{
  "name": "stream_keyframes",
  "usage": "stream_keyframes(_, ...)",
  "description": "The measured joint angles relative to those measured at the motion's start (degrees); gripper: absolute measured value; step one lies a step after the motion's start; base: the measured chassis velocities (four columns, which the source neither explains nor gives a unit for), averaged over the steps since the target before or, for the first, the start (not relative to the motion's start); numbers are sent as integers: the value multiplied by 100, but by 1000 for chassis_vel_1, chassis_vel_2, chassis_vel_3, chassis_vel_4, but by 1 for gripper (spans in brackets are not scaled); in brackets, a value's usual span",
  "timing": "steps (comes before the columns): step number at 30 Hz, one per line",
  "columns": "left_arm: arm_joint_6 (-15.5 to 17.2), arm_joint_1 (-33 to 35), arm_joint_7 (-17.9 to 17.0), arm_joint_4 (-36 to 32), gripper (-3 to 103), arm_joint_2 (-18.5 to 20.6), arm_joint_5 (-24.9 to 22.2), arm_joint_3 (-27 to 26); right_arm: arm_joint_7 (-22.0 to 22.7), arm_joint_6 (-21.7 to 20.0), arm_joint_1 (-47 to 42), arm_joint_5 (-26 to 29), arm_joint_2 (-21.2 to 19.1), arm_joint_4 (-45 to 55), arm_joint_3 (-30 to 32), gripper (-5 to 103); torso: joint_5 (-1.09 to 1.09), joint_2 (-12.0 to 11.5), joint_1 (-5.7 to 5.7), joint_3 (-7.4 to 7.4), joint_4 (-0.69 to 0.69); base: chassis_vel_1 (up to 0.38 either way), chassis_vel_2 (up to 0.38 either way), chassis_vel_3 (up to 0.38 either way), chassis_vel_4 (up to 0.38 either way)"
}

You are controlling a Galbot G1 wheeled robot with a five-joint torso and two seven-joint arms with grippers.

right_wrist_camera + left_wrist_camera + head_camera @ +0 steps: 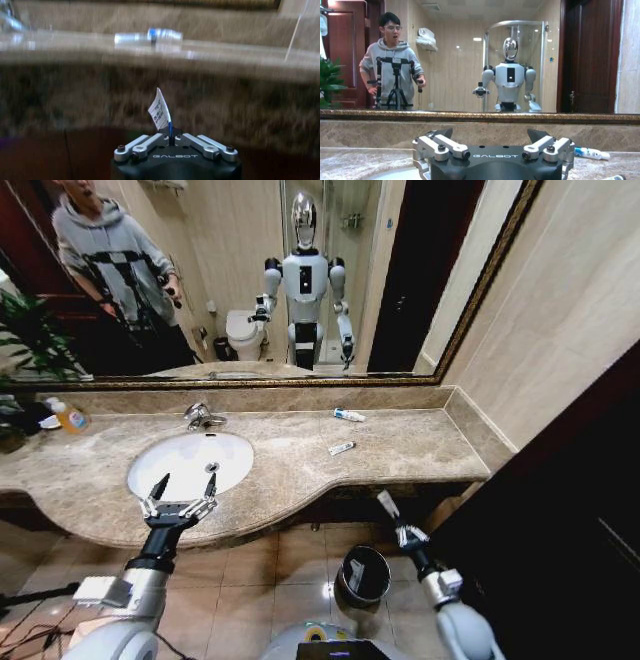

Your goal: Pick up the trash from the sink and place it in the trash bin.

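On your far left a soap bottle (69, 418) with orange-yellow liquid stands on the marble counter (290, 470), which is beige, veined and glossy. Next comes the sink (190, 463), a smooth white oval basin with a chrome tap (203, 416) at its back rim. Your left gripper (180, 498) hovers over the basin's front edge with its dark, pointed fingers spread wide and nothing between them; its black body reads "GALBOT" in the left wrist view (496, 156).

Further right, two pieces of trash lie on the counter, well apart from the sink: a small white tube (349, 415) with a blue band near the back wall, and a flat white piece (341, 448) nearer the front edge. The tube shows again in the left wrist view (590, 153).

Below the counter, on the tiled floor, stands the bin (364, 576), round and dark with a shiny rim. Just right of it, your right gripper (399, 525) is pinched closed on a flat white packet (387, 504), which stands up from the fingertips. In the right wrist view the packet (159, 109) carries dark printed lines too blurred to read, and "GALBOT" is lettered on the gripper body (174, 156).
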Motion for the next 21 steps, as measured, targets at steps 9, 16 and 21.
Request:
stream_keyframes(9, 0, 0, 0, 0, 100, 0, 0, 0, -16, 239, 683, -108, 0, -1967, -357, 1, 0, 0, 0, 0, 0, 0, 0, 0, 0)
stream_keyframes(16, 0, 0, 0, 0, 100, 0, 0, 0, -73, 334, 1473, -184, 101, -3696, -480, 1, 0, 0, 1, 0, 1, 0, 0, 0, 0)
stream_keyframes(21, 0, 0, 0, 0, 100, 0, 0, 0, -164, 196, 1810, -18, 126, -4378, -537, 1, 0, 0, 0, 0, 0, 0, 0, 0, 0)
